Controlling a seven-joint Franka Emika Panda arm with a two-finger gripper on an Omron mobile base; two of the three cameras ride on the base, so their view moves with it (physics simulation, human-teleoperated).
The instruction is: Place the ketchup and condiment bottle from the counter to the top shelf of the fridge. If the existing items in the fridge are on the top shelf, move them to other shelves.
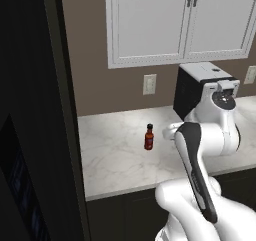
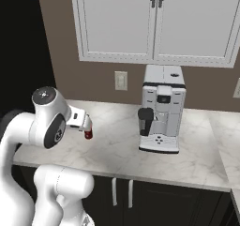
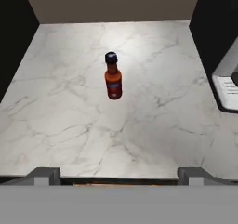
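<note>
Left base view: you've got a white marble counter [image 1: 115, 155], grey veins, matte, flat slab over dark cabinets; a small red bottle [image 1: 149, 137] stands upright on it, black cap up, dark label band, slim neck, round body, long axis vertical. It sits mid-counter, well apart from the boxy black-and-white coffee machine [image 1: 200, 87] at the back right. Your white glossy arm [image 1: 200, 150] crosses the lower right; a black fridge side [image 1: 35, 110] fills the left. White panelled cupboards [image 1: 180, 22] hang above, and a white outlet [image 1: 149, 84] sits on the brown wall. Right base view: the bottle [image 2: 88, 132] is mostly hidden behind your wrist, only the red lower body showing, standing on the counter [image 2: 117, 150] near its left end. The coffee machine [image 2: 161, 110] is a squared white-and-grey block with a dark spout, well to the bottle's right. Hand view: bottle [image 3: 112, 76] upright, cap toward the back wall, red glossy body with a darker band, alone on the marble, ahead of your gripper [image 3: 116, 175]. Your two grey finger tips [image 3: 44, 175] stand wide apart at the bottom, nothing between them, clear of the bottle. The machine's edge [image 3: 228, 81] shows at right.
</note>
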